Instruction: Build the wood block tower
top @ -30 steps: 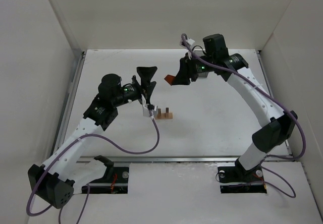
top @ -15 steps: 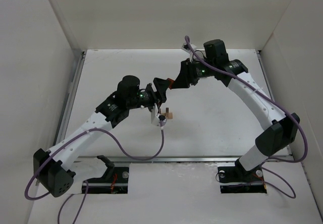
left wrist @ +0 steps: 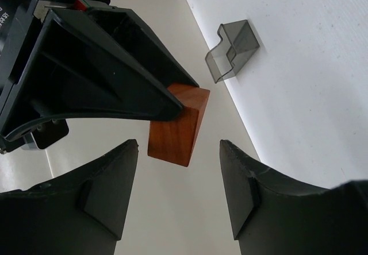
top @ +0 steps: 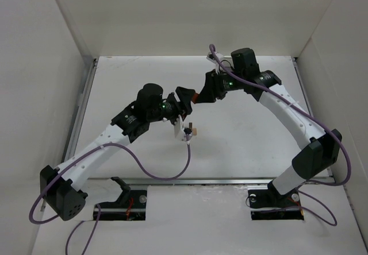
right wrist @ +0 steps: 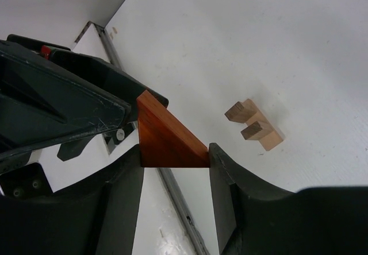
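Observation:
My right gripper (right wrist: 175, 153) is shut on the orange triangular block (right wrist: 167, 137) and holds it in the air above the table. My left gripper (left wrist: 178, 149) is open, its jaws wide apart, with the end of the orange block (left wrist: 175, 126) between its fingertips and not touching them. In the top view the two grippers, left (top: 185, 96) and right (top: 202, 91), meet tip to tip with the orange block (top: 195, 98) between them. The pale tan blocks (right wrist: 256, 124), a flat piece with two small pieces standing on it, sit on the table (top: 194, 132) below.
A translucent dark grey plastic bin (left wrist: 233, 49) stands against the back wall. A metal rail (top: 218, 181) runs along the table's near edge. White walls close in the left, back and right sides.
My left arm has swung right and forward, bringing its open gripper up to the orange block. My right gripper has hardly moved, still holding the block.

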